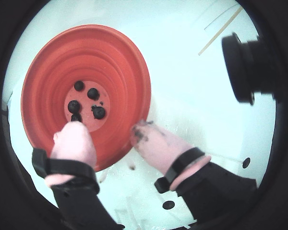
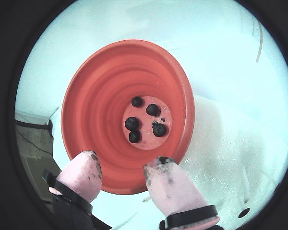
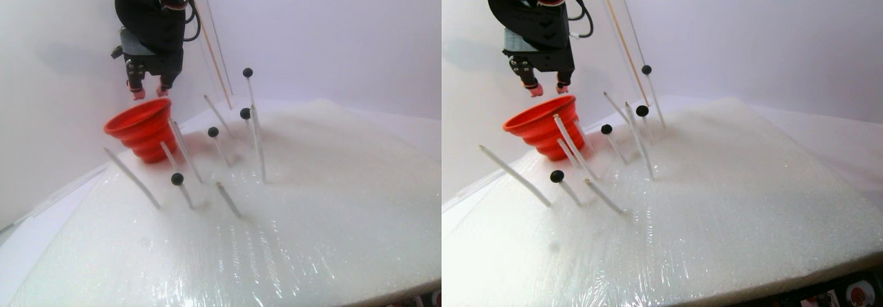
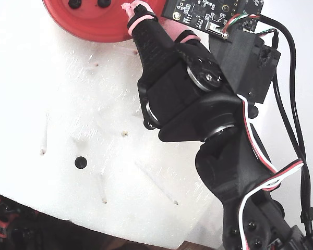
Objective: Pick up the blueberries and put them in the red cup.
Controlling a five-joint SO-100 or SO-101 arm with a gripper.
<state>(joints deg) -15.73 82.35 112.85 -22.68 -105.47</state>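
My claw (image 2: 122, 167) is spread wide with nothing between the pink fingertips (image 2: 81, 175), hanging just over the near rim of the red cup (image 2: 93, 110). In one wrist view the left tip overlaps the cup's inside wall and the right one (image 1: 151, 139) sits at the rim's outer edge; can't tell if either actually touches. Both tips are smudged dark.

Five blueberries (image 2: 131, 123) are sitting in the bottom of the cup, bunched on the flat centre disc. In a wrist view the lowest one (image 1: 76, 117) is half hidden behind my left fingertip.

Going left to right in the stereo pair: the cup stands at the back left of the white foam bench (image 3: 331, 210), my claw (image 3: 149, 92) above it, then a bunch of thin white sticks (image 3: 131, 177) poking up at angles, a few still with berries on top (image 3: 177, 179).

The fixed view cuts the cup (image 4: 83, 28) off at the top edge, and my arm blocks most of the right side.
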